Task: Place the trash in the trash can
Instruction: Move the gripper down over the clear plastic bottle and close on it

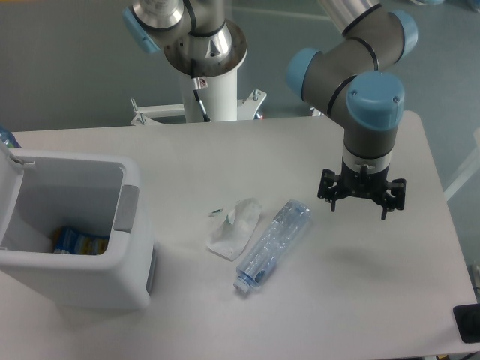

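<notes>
Bottle (271, 244) and wrapper (235, 226) lie close together on the table (360, 300), right of the open trash can (75, 240) (lid up for dropping). Gripper (361, 201) hangs empty, spread wide, right of the bottle.

You see a pale grey table (225, 150) filling most of the view; dull grey-green floor (67, 60) shows at twelve o'clock
</notes>
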